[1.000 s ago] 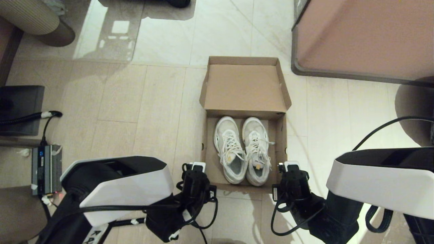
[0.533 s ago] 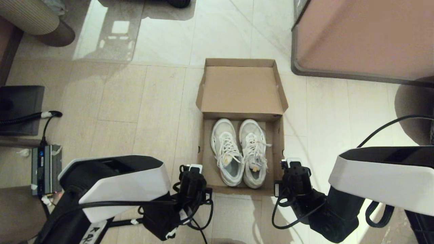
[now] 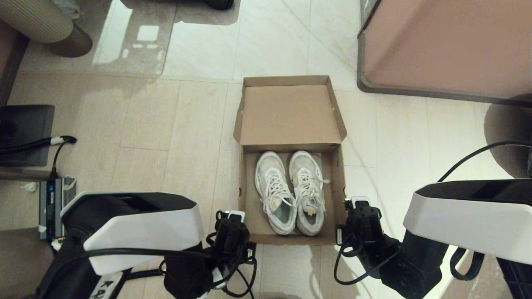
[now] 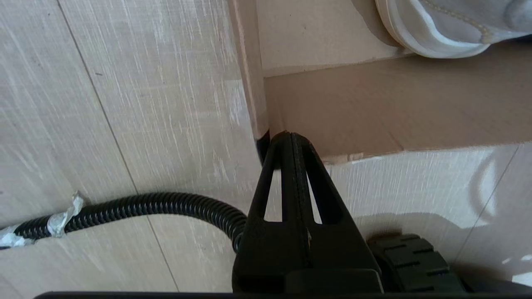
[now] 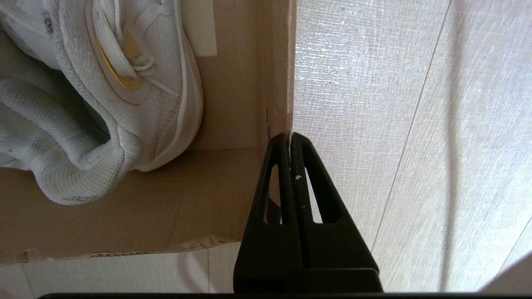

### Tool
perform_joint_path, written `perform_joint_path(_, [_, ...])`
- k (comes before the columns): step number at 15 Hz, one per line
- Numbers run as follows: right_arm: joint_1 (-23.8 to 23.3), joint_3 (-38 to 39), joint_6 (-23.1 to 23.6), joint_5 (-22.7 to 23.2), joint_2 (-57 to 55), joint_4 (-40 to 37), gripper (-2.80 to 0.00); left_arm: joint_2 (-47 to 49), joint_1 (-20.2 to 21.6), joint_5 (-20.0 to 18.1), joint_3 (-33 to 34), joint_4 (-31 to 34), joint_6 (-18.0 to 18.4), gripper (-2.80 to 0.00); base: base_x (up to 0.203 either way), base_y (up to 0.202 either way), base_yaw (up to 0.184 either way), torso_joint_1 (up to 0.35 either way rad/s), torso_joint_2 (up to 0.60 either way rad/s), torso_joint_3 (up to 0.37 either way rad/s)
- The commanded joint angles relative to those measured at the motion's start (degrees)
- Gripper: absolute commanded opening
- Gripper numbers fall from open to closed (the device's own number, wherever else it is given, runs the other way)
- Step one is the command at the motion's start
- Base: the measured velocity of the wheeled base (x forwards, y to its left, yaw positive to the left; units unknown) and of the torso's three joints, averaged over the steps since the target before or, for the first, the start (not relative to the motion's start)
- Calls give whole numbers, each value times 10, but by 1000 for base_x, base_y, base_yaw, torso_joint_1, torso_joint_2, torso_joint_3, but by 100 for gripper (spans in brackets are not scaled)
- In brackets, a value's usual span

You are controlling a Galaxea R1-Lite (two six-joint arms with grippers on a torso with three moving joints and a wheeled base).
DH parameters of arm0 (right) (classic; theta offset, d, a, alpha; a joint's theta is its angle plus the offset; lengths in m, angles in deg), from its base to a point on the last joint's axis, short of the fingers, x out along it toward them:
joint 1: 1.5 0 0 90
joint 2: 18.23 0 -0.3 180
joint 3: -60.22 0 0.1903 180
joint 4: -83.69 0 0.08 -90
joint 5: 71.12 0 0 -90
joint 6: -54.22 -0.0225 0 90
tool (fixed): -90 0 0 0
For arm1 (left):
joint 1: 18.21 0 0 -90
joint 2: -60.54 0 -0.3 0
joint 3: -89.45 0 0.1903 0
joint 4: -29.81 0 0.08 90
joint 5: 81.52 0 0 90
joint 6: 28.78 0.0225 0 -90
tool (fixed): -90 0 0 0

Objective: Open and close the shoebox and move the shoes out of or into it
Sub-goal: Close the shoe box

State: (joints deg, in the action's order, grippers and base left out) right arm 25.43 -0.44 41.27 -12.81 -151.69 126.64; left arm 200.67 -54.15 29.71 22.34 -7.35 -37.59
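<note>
Shoebox [image 3: 286, 112] sat on the floor [image 3: 166, 124] pretty much dead centre in the head view, lid flipped open and lying back away from the robot, plain brown cardboard inside. Going left to right: a small grey power brick [image 3: 56, 205] with a black cable [image 3: 37, 143] sat off at the far left edge. Then the left gripper [image 4: 291, 139], fingers pinched shut on the box's cardboard wall, tip right at the box's near left corner. Then the box itself, with the white sneakers [image 3: 289, 193] inside it, side by side, toes pointing toward the lid, heels toward the robot, laces a bit messy. Right wrist view showed the tan-yellow accent by the laces of the right-hand shoe [image 5: 124, 83]. Next the right gripper [image 5: 289, 139], fingers also shut tight on the side wall, tip at the box's near right corner. Far right, a big pinkish-brown piece of furniture [image 3: 444, 45] stood beyond the box.
</note>
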Motion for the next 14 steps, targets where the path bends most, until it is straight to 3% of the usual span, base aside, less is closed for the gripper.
perform_joint_path(1, [4,-4,-1,-2,5,6,-280,-4,0,1,4,-4,-1,-280,0,0,0,0,0,0])
perform_joint_path(8, [18,-20,1,41,1,6,-280,-6,0,1,18,-6,-2,-280,0,0,0,0,0,0])
perform_joint_path(14, [20,-5,-4,38,-23,9,-280,-21,0,1,35,-7,-2,-280,0,0,0,0,0,0])
